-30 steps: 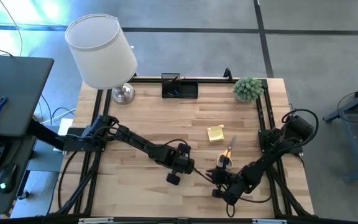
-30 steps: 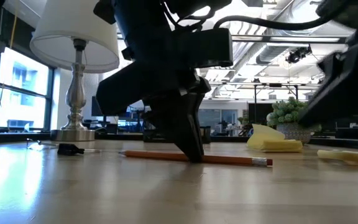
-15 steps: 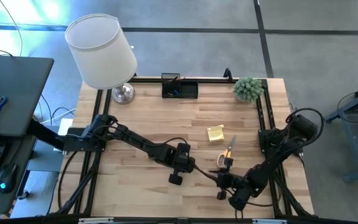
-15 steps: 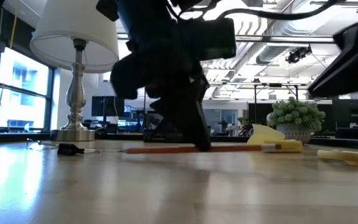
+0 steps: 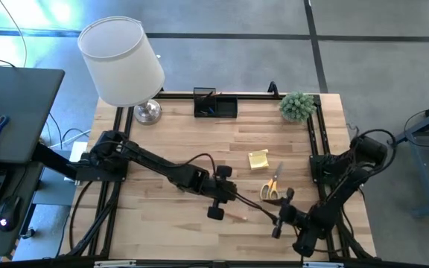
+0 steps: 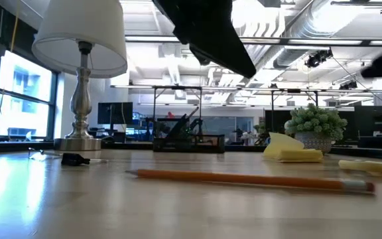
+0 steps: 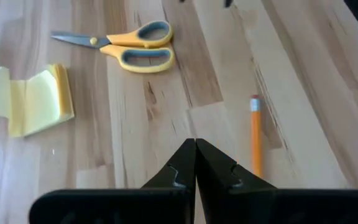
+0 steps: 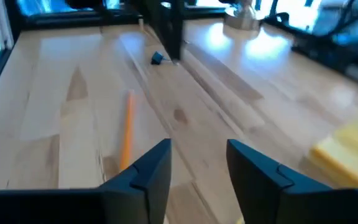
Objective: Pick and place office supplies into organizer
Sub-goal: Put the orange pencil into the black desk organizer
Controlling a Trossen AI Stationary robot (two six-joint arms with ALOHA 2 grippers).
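An orange pencil (image 6: 244, 178) with an eraser end (image 7: 255, 102) lies flat on the wooden table. My left gripper (image 7: 195, 146) hangs above it, shut and holding nothing; the low view shows it lifted high over the table (image 6: 244, 66). In the high view it is near the table's middle (image 5: 235, 196). My right gripper (image 8: 197, 158) is open near the front right (image 5: 278, 217), high over the table and pointing at the pencil (image 8: 126, 134). The orange-handled scissors (image 5: 272, 186) and the yellow sticky-note pad (image 5: 258, 159) lie farther back. The black organizer (image 5: 214, 104) stands at the far edge.
A white-shaded lamp (image 5: 121, 59) stands at the far left corner and a small green plant (image 5: 298, 106) at the far right. A small dark clip (image 6: 78, 159) lies toward the lamp. Bare wood lies in front of the pencil.
My left gripper has risen from the pencil with its fingers shut. The pencil has stayed on the table, and its eraser end has swung toward the near edge. My right gripper has drawn back toward the table's right edge and turned.
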